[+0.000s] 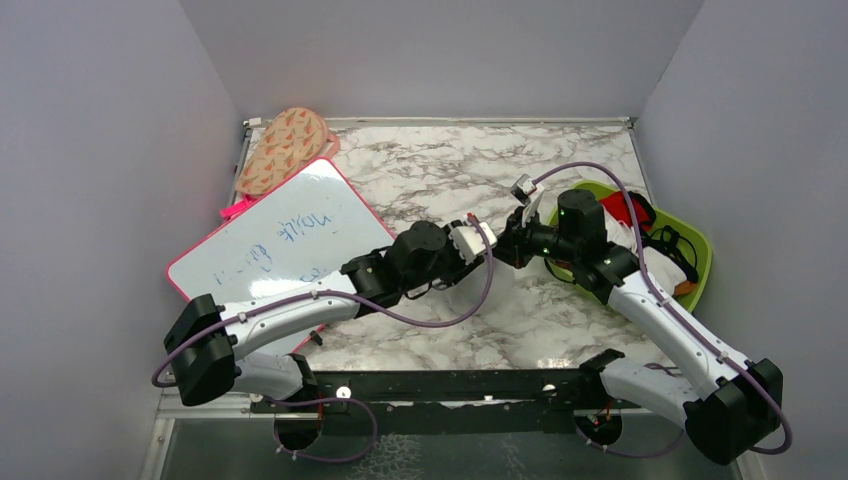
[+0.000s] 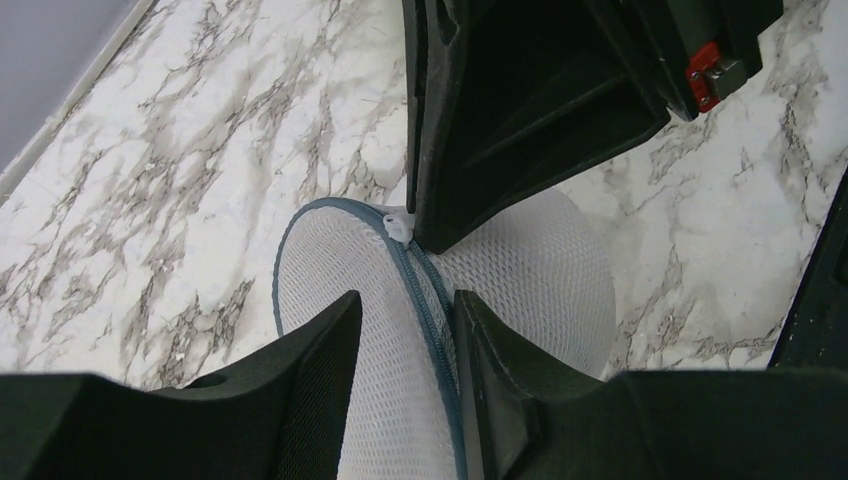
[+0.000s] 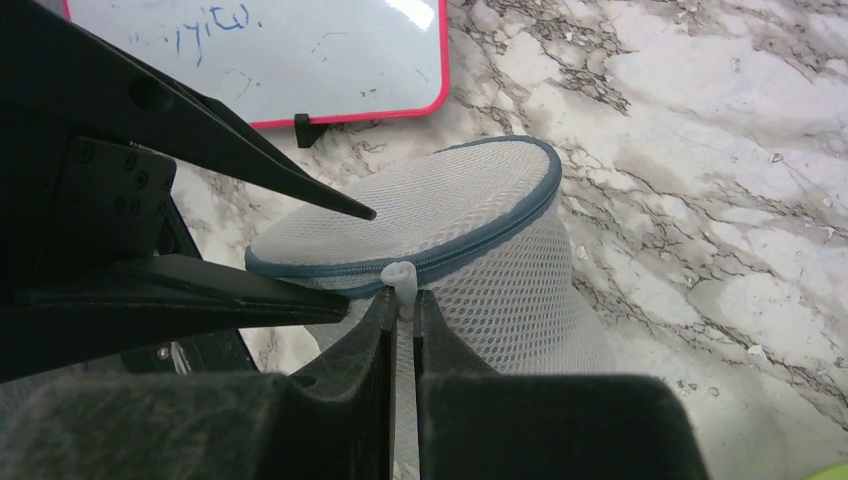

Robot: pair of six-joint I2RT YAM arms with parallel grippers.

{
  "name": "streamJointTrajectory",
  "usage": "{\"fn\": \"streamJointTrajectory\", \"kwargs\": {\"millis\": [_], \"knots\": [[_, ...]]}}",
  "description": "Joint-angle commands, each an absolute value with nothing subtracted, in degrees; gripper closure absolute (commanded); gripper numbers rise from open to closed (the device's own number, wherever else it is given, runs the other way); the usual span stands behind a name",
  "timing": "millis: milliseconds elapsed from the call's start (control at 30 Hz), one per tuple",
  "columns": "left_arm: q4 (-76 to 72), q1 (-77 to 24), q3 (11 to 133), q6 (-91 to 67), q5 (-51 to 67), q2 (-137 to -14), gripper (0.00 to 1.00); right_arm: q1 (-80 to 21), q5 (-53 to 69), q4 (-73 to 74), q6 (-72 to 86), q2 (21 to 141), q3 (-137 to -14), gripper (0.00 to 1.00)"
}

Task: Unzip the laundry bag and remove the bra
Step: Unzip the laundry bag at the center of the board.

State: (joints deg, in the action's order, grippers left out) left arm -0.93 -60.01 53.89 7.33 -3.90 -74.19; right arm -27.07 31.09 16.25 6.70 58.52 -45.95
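One black finger of the left gripper (image 2: 405,302) sits each side of the blue zipper (image 2: 418,280) on the round white mesh laundry bag (image 2: 540,270).

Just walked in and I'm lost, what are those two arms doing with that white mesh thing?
Both arms are working on the round white mesh laundry bag on the marble table. The right end effector is pinched shut on the small white zipper pull of the bag's blue-grey zipper. The left end effector straddles that zipper with mesh between its fingers; whether it grips is unclear. The zipper looks closed.
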Motion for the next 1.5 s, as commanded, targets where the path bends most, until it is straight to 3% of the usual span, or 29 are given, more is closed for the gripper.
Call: {"fn": "streamJointTrajectory", "kwargs": {"millis": [0, 100, 267, 400, 633, 867, 1333, 1367, 1467], "knots": [[-0.7, -59.7, 56.1, 6.8, -4.0, -74.7, 0.70, -27.7, 30.9, 14.0, 5.8, 58.5, -46.3, 0.99], [-0.5, -59.8, 56.2, 6.8, -4.1, -75.6, 0.74, -27.8, 30.9, 13.8, 5.9, 58.3, -46.4, 0.99], [1.8, -59.8, 58.0, 8.1, -5.2, -77.4, 0.94, -27.9, 29.4, 14.9, 6.3, 59.1, -47.0, 0.99], [-0.3, -59.8, 56.1, 9.7, -8.1, -74.9, 1.00, -27.9, 26.0, 13.9, 8.8, 57.1, -45.8, 0.99], [-3.6, -60.0, 52.7, 12.0, -9.9, -71.3, 1.00, -25.5, 20.6, 16.0, 11.1, 59.5, -47.7, 0.99], [-4.8, -61.0, 51.7, 12.9, -11.8, -70.4, 1.00, -11.7, 31.6, 13.5, 16.2, 64.5, -46.3, 0.99], [-2.0, -61.1, 54.0, 12.7, -12.8, -74.1, 1.00, -12.8, 38.1, 12.5, 10.9, 58.3, -43.4, 0.99], [-1.7, -61.1, 54.1, 12.8, -12.7, -74.4, 0.97, -13.0, 38.1, 12.4, 10.8, 58.2, -43.4, 0.99], [-1.2, -61.1, 54.3, 12.6, -11.9, -74.4, 0.75, -14.0, 37.9, 12.9, 10.4, 58.2, -44.0, 0.99]]}}
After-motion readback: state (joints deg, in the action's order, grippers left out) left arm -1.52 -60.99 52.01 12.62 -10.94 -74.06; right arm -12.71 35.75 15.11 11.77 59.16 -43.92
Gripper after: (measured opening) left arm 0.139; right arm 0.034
